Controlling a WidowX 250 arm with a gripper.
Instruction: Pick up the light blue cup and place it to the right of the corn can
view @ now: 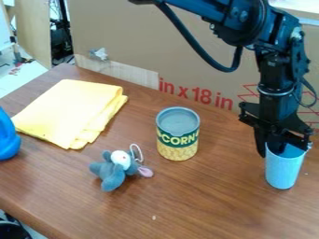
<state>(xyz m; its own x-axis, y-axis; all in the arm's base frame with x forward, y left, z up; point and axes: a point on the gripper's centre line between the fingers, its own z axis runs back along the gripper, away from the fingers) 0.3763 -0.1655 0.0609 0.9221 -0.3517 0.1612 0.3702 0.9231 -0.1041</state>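
The black gripper [272,145] hangs down at the right side of the table, at the rim of a light blue cup [284,169]. Part of the gripper overlaps the cup's mouth and left edge. Left of the cup, a corn can [177,135] with a green and yellow label stands upright, apart from the gripper. A grey-blue plush toy [114,170] with a white patch, a pink part and a loop lies in front and to the left of the can.
A folded yellow cloth [72,112] lies at the back left of the wooden table [187,205]. A blue object [7,137] is partly visible at the left edge. Behind the table stands a cardboard panel [149,42] with red print.
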